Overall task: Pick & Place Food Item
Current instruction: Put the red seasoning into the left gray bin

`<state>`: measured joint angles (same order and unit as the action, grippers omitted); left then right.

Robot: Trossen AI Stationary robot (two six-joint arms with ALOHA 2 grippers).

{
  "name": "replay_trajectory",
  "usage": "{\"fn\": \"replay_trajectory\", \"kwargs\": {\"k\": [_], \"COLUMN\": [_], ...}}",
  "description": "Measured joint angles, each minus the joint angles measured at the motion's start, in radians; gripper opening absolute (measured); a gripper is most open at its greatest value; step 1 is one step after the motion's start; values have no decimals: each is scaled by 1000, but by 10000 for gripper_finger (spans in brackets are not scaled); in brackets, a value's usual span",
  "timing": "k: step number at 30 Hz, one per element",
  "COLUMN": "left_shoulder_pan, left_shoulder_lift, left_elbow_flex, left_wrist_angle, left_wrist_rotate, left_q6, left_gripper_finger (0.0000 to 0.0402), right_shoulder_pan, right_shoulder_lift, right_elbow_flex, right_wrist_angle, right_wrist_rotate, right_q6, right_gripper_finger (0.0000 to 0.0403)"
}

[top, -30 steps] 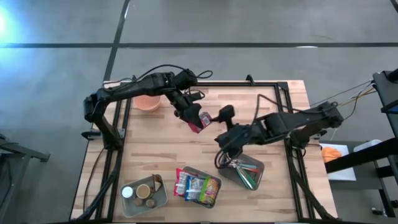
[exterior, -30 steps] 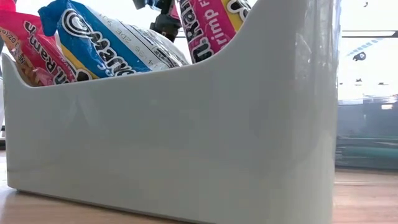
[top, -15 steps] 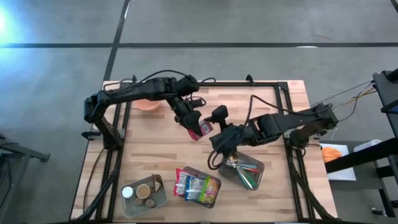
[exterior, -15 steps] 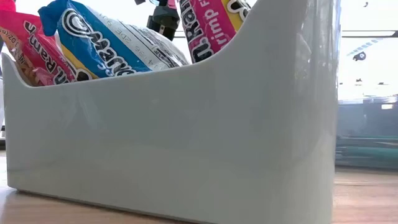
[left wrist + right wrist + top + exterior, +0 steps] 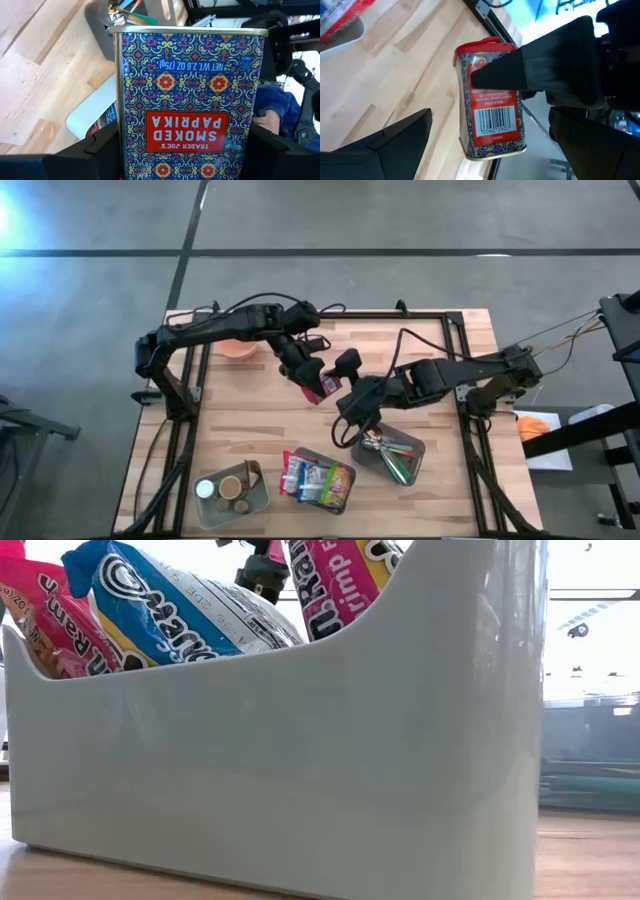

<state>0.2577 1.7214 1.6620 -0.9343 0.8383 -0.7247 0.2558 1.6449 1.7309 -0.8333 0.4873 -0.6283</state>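
Left gripper: the left gripper [image 5: 312,376] is clamped on the smoked paprika tin [image 5: 322,387], one finger on each narrow side, above the middle of the table [image 5: 250,420]. In the left wrist view the tin [image 5: 189,102] fills the frame between the two dark fingers [image 5: 107,152].

Tin: it is held clear of the wood; in the right wrist view the tin [image 5: 492,102] shows its red lid and its barcode side, with a left finger [image 5: 520,72] across its face.

Right gripper: the right gripper [image 5: 352,385] has its jaws spread wide, just beside the tin on the side away from the left arm, and grips nothing.

Step in hand: this looks like a hand-over in mid-air, the left arm offering the tin and the right arm lined up to take it. Whether the right fingers already touch the tin I cannot tell.

Next move: the right jaws would need to straddle a free part of the tin, clear of the left fingers, and close firmly before the left lets go.

Surroundings: the utensil bin [image 5: 392,457] sits just under the right arm. The white snack bin [image 5: 318,479] stands near the front edge; in the low view its wall [image 5: 300,760] hides most of the table. The rectangular tray [image 5: 232,492] with small jars sits at the front left, the pink bowl [image 5: 237,346] at the back left.

Destination: the pictures do not show it.
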Motion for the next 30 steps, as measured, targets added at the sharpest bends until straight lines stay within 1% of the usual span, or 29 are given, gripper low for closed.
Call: {"fn": "replay_trajectory", "kwargs": {"k": [3, 6, 8, 12, 15, 20, 23, 26, 30], "left_shoulder_pan": [-2, -3, -8, -25, -40, -52, -59, -64, -67], "left_shoulder_lift": [0, 0, 0, 0, 0, 0, 0, -3, -4], "left_elbow_flex": [0, 0, 0, 0, 0, 0, 0, 1, 26], "left_wrist_angle": [-24, -60, -78, -87, -78, -76, -47, -12, -7], "left_wrist_rotate": [11, 64, 74, 79, 106, 112, 113, 124, 124], "left_q6": [45, 151, 187, 194, 199, 205, 205, 206, 256], "left_gripper_finger": [282, 282, 282, 282, 282, 282, 282, 282, 282], "right_shoulder_pan": [0, 1, 1, 1, 1, 0, -3, -4, -4], "right_shoulder_lift": [2, 2, 2, 2, 2, 2, 2, 2, 2], "right_elbow_flex": [0, 0, 0, 0, 0, 0, 0, -1, -1], "right_wrist_angle": [1, 2, 2, 18, 19, 49, 69, 77, 107], "right_wrist_rotate": [-25, -51, -55, -59, -95, -147, -158, -208, -226], "right_q6": [-35, -45, -48, -75, -78, -75, -43, 16, 82], "right_gripper_finger": [399, 399, 399, 399, 399, 399, 399, 399, 399]}}
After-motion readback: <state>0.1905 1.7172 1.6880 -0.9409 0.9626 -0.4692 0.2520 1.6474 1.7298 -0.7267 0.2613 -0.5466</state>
